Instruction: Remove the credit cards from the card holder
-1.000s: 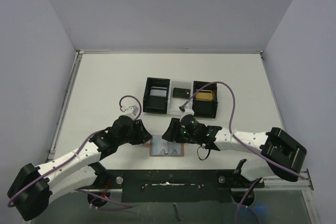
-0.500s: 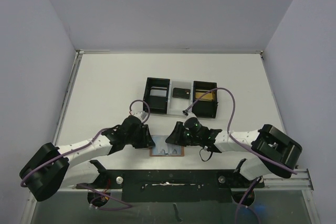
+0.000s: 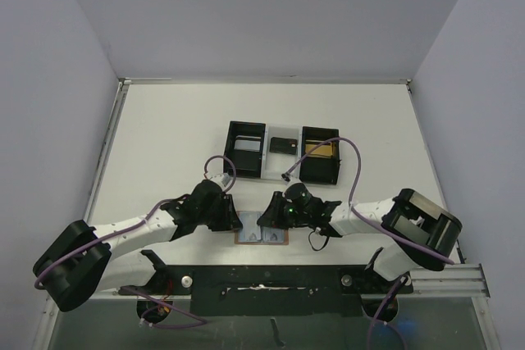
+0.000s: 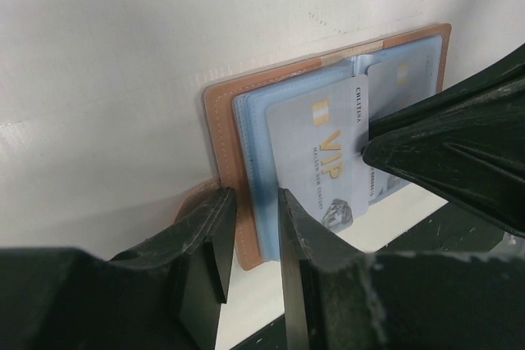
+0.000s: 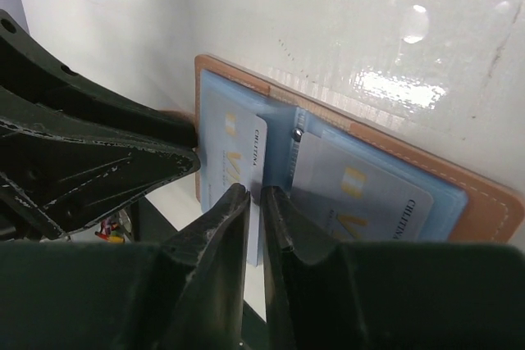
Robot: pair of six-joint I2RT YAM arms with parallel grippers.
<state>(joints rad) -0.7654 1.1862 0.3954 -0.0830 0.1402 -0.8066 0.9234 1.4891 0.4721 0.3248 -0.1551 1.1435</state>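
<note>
Just on the near side of the black tray (image 3: 245,173), the open card holder (image 3: 264,236) is pinched in the narrow jaws of the left gripper (image 4: 253,202), a silver-grey card (image 5: 232,153) (marked VIP) in those of the right gripper (image 5: 254,198).

The tan card holder (image 4: 220,112) lies open, pale VIP credit cards (image 4: 316,161) tucked in its blue pockets.

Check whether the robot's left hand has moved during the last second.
Yes: judged against the black three-compartment tray, the left hand shifted rightward; it pinches the tan leather wallet's left edge.
</note>
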